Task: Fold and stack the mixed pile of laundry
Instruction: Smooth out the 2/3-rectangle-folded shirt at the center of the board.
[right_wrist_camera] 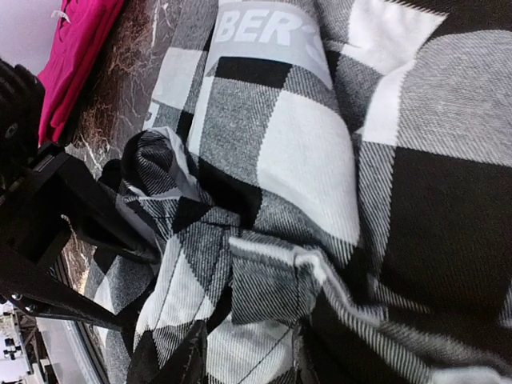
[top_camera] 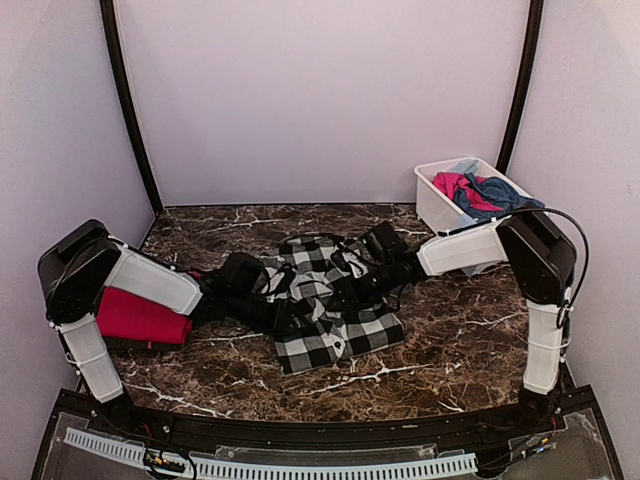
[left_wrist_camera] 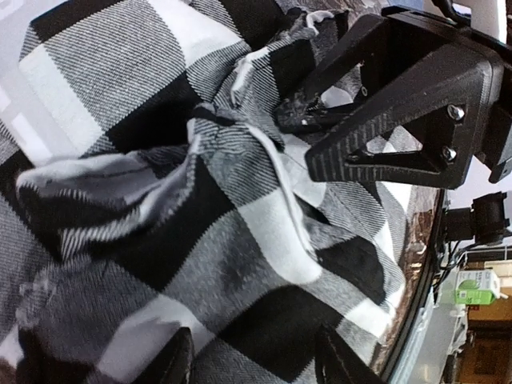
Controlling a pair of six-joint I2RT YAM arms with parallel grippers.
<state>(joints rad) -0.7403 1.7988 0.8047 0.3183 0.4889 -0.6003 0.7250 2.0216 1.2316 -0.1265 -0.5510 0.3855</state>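
While the left wrist camera looks down, the left gripper (left_wrist_camera: 256, 362) has its fingers partway apart over the checked garment (left_wrist_camera: 240, 232), a rumpled twill weave in black, white and grey squares; gripped or not, I can't tell. Opposite, the right gripper (left_wrist_camera: 298, 114) is at a raised ridge of it, tips apart. Right wrist now: white lettering (right_wrist_camera: 260, 28) reads "BER" on a grey band, and the red tee (right_wrist_camera: 76, 48) lies near on the marble-patterned table (right_wrist_camera: 136, 72). From above: the garment sits mid-table between both arms, with a pink piece (top_camera: 450, 184) and a blue piece (top_camera: 495, 195) heaped in the white tub (top_camera: 430, 205)
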